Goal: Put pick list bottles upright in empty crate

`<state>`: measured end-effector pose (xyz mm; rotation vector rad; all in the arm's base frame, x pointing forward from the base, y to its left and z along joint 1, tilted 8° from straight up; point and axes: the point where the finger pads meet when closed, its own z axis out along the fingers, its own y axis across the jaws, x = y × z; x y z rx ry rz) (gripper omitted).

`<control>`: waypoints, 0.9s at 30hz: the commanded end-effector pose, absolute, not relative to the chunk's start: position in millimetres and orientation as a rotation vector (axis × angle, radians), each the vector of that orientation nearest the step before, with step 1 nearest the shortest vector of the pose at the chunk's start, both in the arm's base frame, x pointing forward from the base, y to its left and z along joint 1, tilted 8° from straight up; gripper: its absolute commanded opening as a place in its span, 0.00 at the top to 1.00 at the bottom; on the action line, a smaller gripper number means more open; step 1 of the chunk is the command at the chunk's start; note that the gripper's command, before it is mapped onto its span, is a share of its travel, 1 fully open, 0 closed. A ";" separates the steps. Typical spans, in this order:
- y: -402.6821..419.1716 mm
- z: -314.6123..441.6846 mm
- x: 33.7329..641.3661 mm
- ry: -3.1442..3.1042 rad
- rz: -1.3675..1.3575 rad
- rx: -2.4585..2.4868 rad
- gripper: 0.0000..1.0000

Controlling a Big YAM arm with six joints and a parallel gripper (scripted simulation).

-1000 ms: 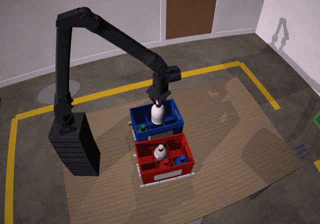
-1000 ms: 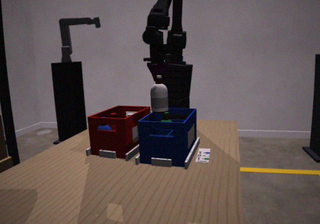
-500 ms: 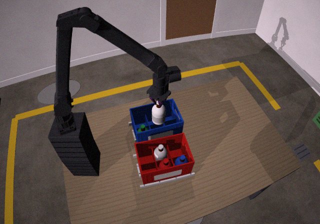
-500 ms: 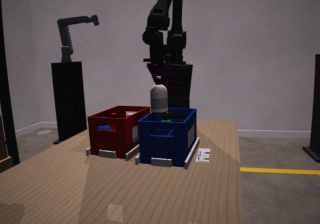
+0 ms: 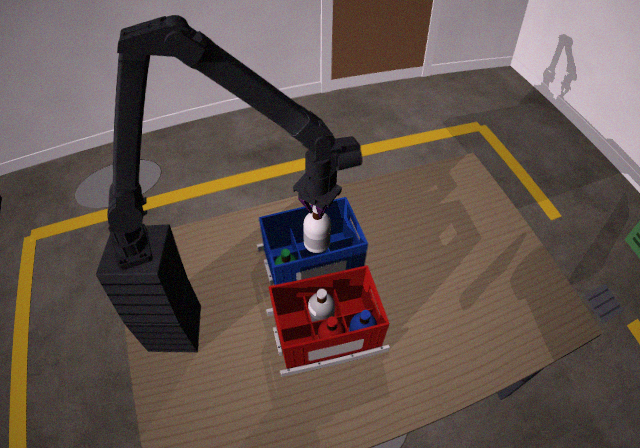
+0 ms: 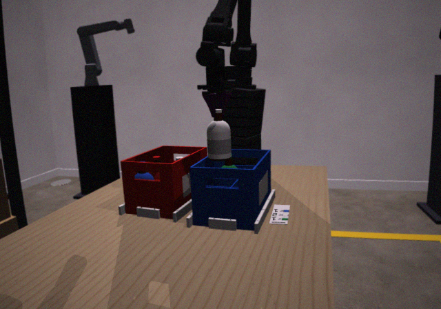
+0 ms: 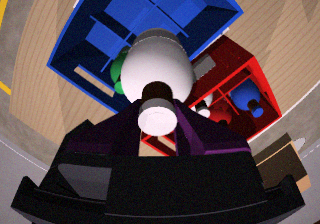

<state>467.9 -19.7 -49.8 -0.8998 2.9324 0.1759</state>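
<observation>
Partway along, by the look of it. Already inside the blue crate [image 5: 286, 273] [image 6: 224, 205] [image 7: 62, 49]: one green bottle [image 5: 285, 258] [image 6: 229, 165] [image 7: 118, 74]. Grasping the raised white bottle [image 5: 316, 231] [image 6: 218, 138] [image 7: 155, 66] by its neck with the end effector [image 5: 315, 209] [image 6: 218, 114] [image 7: 157, 105], upright over that crate, not yet set down. On the pick list [image 6: 279, 214], small but apparently legible: one green, two white, one blue. Left to do, then: lower this white, bring the second white bottle [image 5: 320, 306] [image 6: 179, 158] [image 7: 202, 109] and the blue bottle [image 5: 362, 321] [image 6: 143, 175] [image 7: 245, 95] from the red crate [image 5: 294, 355] [image 6: 147, 195] [image 7: 266, 85]; leave the red bottle [image 5: 330, 327] [image 6: 156, 156] [image 7: 220, 115]. In count: two crates and one list on the bench [image 5: 439, 329] [image 6: 213, 270] [image 7: 35, 59]; five visible bottles, two white, one green, one blue, one red.
</observation>
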 end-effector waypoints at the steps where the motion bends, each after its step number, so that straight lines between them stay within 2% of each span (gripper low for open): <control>1: -17.1 -41.8 486.4 2.888 0.144 -0.883 1.00; 20: -13.8 -61.5 481.8 2.898 0.150 -0.883 1.00; 27: -11.6 -59.0 498.1 2.868 0.132 -0.884 1.00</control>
